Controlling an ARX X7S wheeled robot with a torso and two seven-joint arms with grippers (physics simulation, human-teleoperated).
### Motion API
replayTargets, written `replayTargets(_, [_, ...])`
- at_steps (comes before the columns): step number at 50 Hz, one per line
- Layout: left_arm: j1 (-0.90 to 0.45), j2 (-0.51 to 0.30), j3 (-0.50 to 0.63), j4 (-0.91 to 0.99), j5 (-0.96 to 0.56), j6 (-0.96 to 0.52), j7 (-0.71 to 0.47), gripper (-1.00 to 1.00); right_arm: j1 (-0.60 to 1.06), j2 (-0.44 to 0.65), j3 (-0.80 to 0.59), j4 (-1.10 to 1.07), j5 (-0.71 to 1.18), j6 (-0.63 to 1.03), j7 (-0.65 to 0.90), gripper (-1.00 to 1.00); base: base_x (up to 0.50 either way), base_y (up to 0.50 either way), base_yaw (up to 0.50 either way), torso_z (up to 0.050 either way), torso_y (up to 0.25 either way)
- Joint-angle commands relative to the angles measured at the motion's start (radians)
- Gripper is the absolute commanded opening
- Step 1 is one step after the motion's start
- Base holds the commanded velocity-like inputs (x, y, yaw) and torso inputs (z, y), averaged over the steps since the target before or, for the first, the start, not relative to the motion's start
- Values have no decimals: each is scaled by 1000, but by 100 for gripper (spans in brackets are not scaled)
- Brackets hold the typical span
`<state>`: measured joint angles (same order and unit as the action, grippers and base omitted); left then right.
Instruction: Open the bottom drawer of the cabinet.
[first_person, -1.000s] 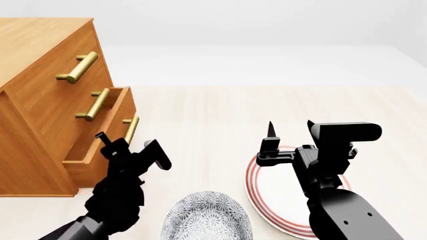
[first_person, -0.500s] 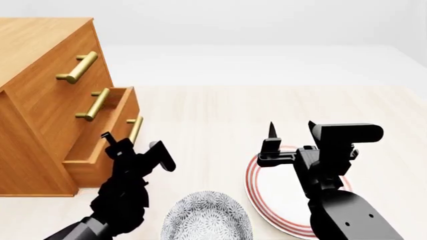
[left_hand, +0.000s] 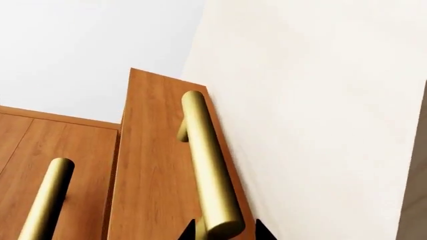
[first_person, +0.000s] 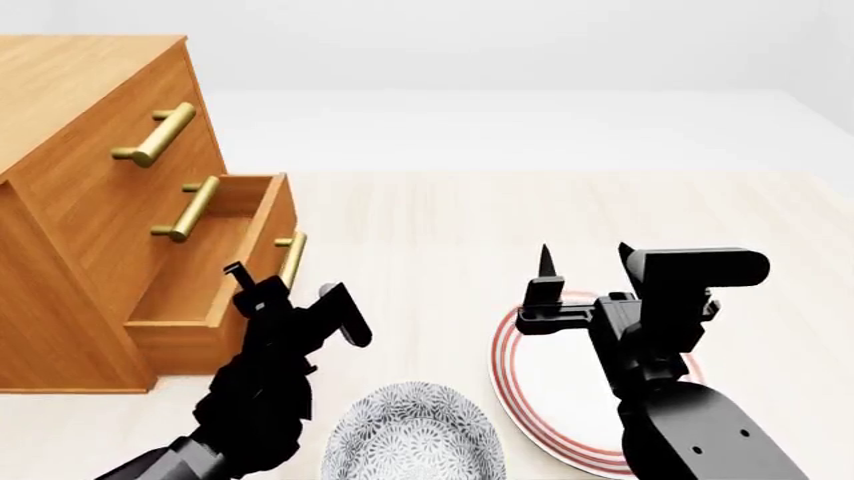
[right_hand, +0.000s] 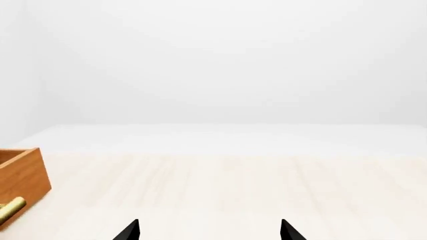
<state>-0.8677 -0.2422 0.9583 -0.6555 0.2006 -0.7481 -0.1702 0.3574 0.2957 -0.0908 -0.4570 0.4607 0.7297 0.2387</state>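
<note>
Now left tool (first_person: 287, 292) clamped on bottom drawer (first_person: 220, 270) handle (left_hand: 208, 165); bar runs crosswise to pull; right tool (first_person: 583, 265) spread, idle, farther off.

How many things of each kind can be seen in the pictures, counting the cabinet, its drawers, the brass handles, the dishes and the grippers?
Cabinet: 1
Drawers: 3 (top, middle, bottom drawer, pulled out)
Brass bar handles: 3 ()
Patterned bowl: 1
Red-rimmed plate: 1
Grippers: 2 (left gripper, right gripper)
Total: 11
</note>
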Motion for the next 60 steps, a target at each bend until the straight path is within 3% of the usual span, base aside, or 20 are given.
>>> replayTargets(1, [-19, 4, -3, 23, 92, -12, -59, -100, 0, 4, -2, 4, 5, -4, 3, 100, -14, 0, 3, 0, 0])
replayTargets(18, [-14, -11, 2, 63, 93, -22, -46, -100, -2, 8, -4, 7, 11, -11, 7, 100, -3, 0, 1, 2, 4])
replayTargets(19, [-11, -17, 4, 81, 97, -30, -44, 100, -3, 9, -4, 5, 12, -11, 8, 100, -15, -3, 0, 0, 12])
replayTargets(29, [3, -60, 6, 239, 106, -104, -2, 100, -2, 10, -7, 7, 16, -13, 10, 100, 0, 0, 0, 0, 1])
replayTargets(43, [3, -69, 1, 274, 103, -117, 7, 100, -3, 14, -8, 7, 23, -17, 14, 100, 0, 0, 0, 1, 1])
replayTargets(60, [10, -109, -46, 470, 68, -176, 71, 100, 1, 18, -12, 3, 31, -17, 19, 100, 0, 0, 0, 0, 0])
